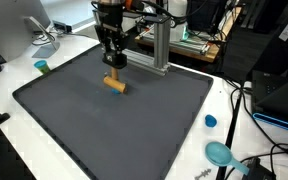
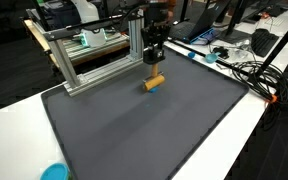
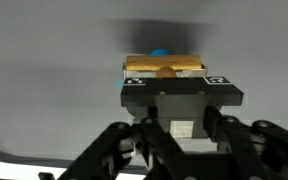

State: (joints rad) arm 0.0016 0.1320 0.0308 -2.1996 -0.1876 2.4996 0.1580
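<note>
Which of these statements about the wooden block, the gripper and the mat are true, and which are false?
1. The wooden block lies on the dark mat, directly under the gripper. False: the gripper holds it above the mat.
2. The gripper's jaws stand wide open. False: they are shut at the block.
3. A metal frame stands at the mat's far edge. True.
4. The mat is bright red. False: it is dark grey.
5. The small blue cap lies in the middle of the mat. False: it lies on the white table, beside the mat.
</note>
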